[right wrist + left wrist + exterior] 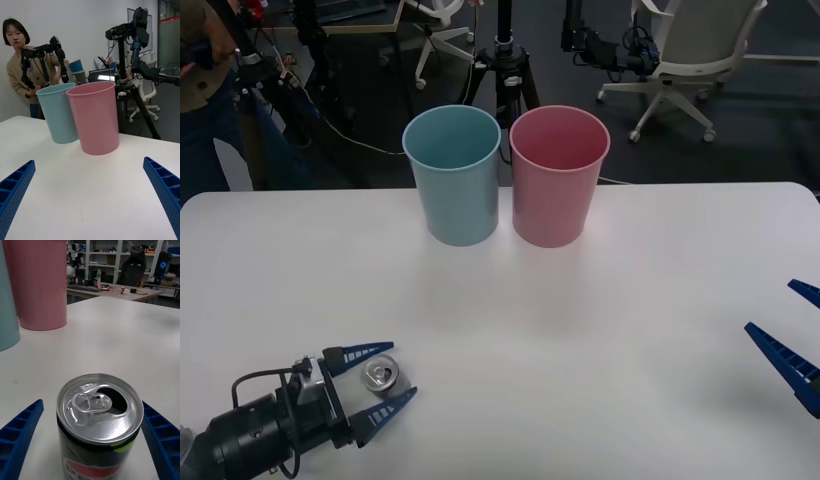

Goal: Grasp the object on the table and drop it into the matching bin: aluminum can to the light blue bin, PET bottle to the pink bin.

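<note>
An aluminum can [380, 376] with an opened pull-tab top stands upright on the white table [580, 350] near its front left. My left gripper [404, 369] is open around it, one blue finger on each side. In the left wrist view the can [99, 416] sits between the fingers of the left gripper [92, 404], with a gap on one side. The light blue bin [452, 175] and the pink bin [559, 175] stand side by side at the table's far middle. My right gripper [770, 306] [89, 161] hangs open at the right edge, facing the bins.
Behind the bins, off the table, stand a black tripod [503, 70] and office chairs [690, 50]. A wide stretch of white tabletop lies between the can and the bins. Seen from the right wrist, the blue bin [58, 112] stands beside the pink bin [95, 118].
</note>
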Robot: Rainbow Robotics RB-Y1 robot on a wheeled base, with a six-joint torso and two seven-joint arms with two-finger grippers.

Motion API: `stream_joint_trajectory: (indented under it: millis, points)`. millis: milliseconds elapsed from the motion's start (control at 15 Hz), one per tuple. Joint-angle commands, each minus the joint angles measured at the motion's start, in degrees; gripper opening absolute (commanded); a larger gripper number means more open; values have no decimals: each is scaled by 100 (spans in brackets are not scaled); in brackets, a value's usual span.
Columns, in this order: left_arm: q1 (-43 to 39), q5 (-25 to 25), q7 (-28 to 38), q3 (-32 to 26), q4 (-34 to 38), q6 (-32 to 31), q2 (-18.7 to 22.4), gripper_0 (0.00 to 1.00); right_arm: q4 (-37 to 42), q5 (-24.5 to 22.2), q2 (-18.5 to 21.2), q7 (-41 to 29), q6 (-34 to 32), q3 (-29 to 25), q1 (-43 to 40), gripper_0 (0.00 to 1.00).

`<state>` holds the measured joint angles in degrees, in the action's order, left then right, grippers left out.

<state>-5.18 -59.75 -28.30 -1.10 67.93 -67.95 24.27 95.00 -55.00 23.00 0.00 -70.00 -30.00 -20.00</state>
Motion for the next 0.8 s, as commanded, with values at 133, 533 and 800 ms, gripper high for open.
stream_joint_trajectory:
  millis: [133,533,800]
  points:
    - [0,-19,114,-5,18,1,-1,0,0,0,0,0,0,0,0,100]
    - [-26,7,229,-49,45,-175,-1,0,0,0,0,0,0,0,0,100]
    - [-290,-19,466,-260,713,-61,78,0,0,0,0,0,0,0,0,100]
